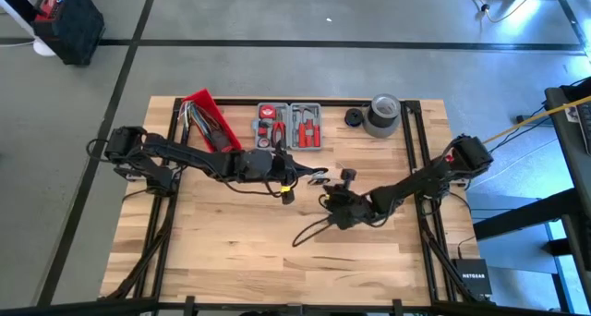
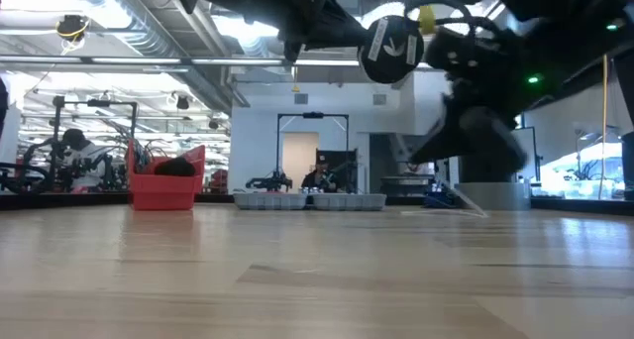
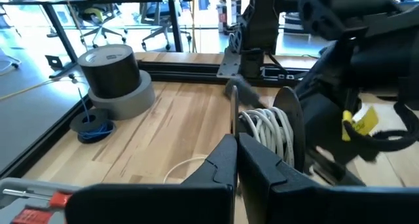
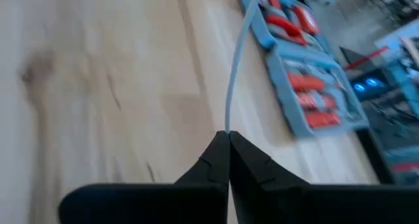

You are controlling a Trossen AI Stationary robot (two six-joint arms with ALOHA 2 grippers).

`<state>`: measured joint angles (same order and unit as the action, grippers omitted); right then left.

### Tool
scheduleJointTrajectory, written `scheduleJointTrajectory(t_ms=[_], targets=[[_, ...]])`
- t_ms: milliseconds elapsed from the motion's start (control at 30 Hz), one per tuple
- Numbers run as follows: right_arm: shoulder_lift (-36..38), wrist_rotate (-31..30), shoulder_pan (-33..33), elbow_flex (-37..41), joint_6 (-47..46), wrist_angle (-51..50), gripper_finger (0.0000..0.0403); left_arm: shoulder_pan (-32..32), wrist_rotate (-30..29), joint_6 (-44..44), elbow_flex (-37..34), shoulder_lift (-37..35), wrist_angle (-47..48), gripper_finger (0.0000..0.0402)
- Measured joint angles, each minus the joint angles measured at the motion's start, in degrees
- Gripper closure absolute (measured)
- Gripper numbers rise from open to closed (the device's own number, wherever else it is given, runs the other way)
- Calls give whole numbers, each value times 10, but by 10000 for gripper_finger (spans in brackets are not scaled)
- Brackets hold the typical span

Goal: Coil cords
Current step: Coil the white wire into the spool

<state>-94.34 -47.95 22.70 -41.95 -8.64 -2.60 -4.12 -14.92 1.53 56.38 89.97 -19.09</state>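
The white cord [image 3: 234, 112] is wound on a dark spool at my left gripper [image 3: 234, 144], which is shut on the spool near the table's middle [image 1: 319, 176]. Several white turns [image 3: 268, 129] lie bunched between the spool's dark flanges. A slack loop [image 3: 183, 165] lies on the wood. My right gripper [image 4: 228, 135] is shut on the white cord [image 4: 236, 67], just near of the left gripper [image 1: 327, 203]. The right arm's own black cable loops out by the right gripper. My left gripper holds the spool of white cord by its flange between its two fingertips. A loose strand curves away from the spool. My right gripper pinches a single strand of the white cord [image 4: 227, 122] at its fingertips. The strand bows gently away from the tips toward the spool.
A red bin [image 1: 208, 120], a grey open tool case [image 1: 288, 125], a grey tape roll [image 1: 383, 115] and a small dark coil [image 1: 355, 117] stand along the far edge. Bare wood lies toward the near edge [image 1: 277, 270].
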Motion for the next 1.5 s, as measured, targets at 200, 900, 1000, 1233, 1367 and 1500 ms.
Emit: scheduleJointTrajectory(t_ms=[200,900,1000,1233,1367,1500], targets=[[43,-31,14,0,-99,-161,400,0,0,0,0,0,2,402],[280,76,13,0,-158,-71,400,2,0,-20,0,-1,18,402],[279,97,10,0,-128,-18,400,2,0,-20,0,-1,19,402],[275,110,-5,0,-85,62,400,2,0,-20,0,-1,19,402],[253,154,-24,0,-68,117,400,2,0,-20,0,-1,19,402],[210,210,-47,0,-58,184,400,4,0,-18,0,-1,18,402]])
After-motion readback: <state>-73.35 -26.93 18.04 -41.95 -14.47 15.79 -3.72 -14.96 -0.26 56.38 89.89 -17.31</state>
